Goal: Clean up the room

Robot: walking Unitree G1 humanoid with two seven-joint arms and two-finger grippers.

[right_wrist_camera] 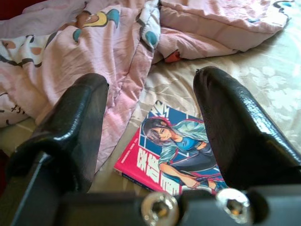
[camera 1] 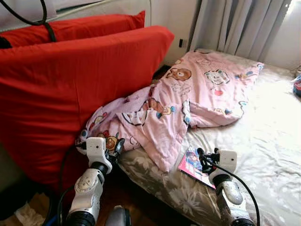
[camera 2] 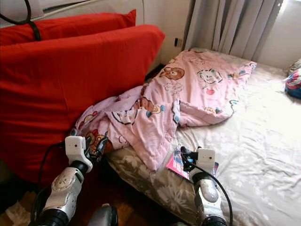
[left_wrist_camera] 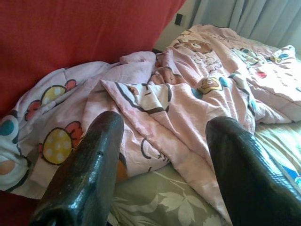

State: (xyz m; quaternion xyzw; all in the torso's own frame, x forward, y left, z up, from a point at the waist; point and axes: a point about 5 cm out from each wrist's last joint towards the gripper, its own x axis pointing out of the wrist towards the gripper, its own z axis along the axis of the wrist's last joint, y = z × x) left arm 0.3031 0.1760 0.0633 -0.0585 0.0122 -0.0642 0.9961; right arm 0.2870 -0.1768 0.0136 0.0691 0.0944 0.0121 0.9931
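A crumpled pink cartoon-print blanket (camera 1: 188,94) lies across the bed, one corner hanging over the near edge. A pink and blue comic book (camera 1: 192,165) rests on the floral sheet (camera 1: 263,141) beside that corner. My right gripper (camera 1: 203,159) hovers open just above the comic book (right_wrist_camera: 174,150), which shows between its fingers in the right wrist view. My left gripper (camera 1: 116,146) is open at the bed's near corner, facing the blanket's (left_wrist_camera: 188,94) bunched end, close to it but not holding it.
Two big red cushions (camera 1: 70,80) lean upright on the left against the blanket. Grey curtains (camera 1: 240,23) hang behind the bed. A colourful bundle (camera 2: 294,84) sits at the far right edge. Dark wooden floor (camera 1: 127,193) runs below the bed edge.
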